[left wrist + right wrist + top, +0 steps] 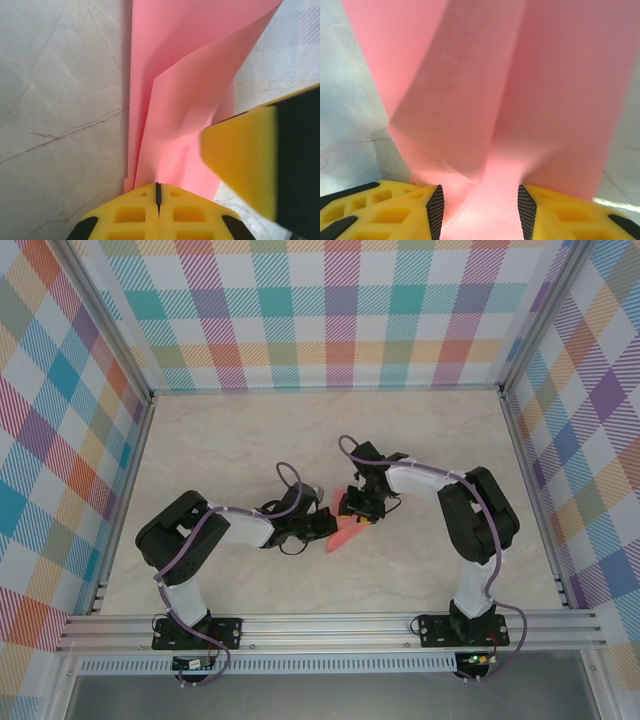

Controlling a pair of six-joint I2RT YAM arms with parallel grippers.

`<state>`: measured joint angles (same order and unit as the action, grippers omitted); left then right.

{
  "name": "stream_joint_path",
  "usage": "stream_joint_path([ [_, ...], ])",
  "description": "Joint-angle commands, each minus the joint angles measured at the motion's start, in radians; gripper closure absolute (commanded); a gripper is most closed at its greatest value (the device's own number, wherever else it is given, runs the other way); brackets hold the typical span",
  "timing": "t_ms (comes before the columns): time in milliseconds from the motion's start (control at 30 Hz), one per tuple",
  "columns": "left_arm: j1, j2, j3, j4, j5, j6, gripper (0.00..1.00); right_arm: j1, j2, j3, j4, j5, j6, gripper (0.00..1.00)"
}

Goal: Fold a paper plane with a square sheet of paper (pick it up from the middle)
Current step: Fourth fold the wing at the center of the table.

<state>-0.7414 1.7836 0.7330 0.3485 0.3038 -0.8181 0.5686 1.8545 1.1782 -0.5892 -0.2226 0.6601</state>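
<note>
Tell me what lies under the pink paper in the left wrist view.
Marble table shows on both sides of the paper, so it likely continues beneath, but the paper covers that part. The left gripper is shut on its near edge.

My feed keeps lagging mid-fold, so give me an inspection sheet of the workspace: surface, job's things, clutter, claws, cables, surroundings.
Surface: pale marbled tabletop, veined.
Job's things: pink sheet of paper, creased and partly folded, not yet a slim dart, at mid-table between the two arms.
Clutter: nothing seen.
Claws: left claw shut on the paper's edge; right claw open, both fingertips over the paper.
Cables: purple cables run along both arms, apart from the paper.
Surroundings: plaid walls on three sides; metal rail along the near edge.
</note>
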Motion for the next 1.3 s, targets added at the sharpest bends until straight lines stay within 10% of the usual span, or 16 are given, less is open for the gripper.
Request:
stream_joint_path([
  [0,0.009,0.058,-0.016,-0.138,-0.007,0.023,1.00,-0.023,-0.126,-0.032,0.068,0.018,-0.048,0.53],
  [400,0.008,0.072,-0.025,-0.175,-0.017,0.038,1.00,-0.032,-0.144,-0.212,0.402,-0.232,-0.228,1.00],
  [1267,0.007,0.078,-0.001,-0.281,-0.025,0.036,1.00,-0.046,0.003,-0.228,0.447,-0.188,-0.278,1.00],
])
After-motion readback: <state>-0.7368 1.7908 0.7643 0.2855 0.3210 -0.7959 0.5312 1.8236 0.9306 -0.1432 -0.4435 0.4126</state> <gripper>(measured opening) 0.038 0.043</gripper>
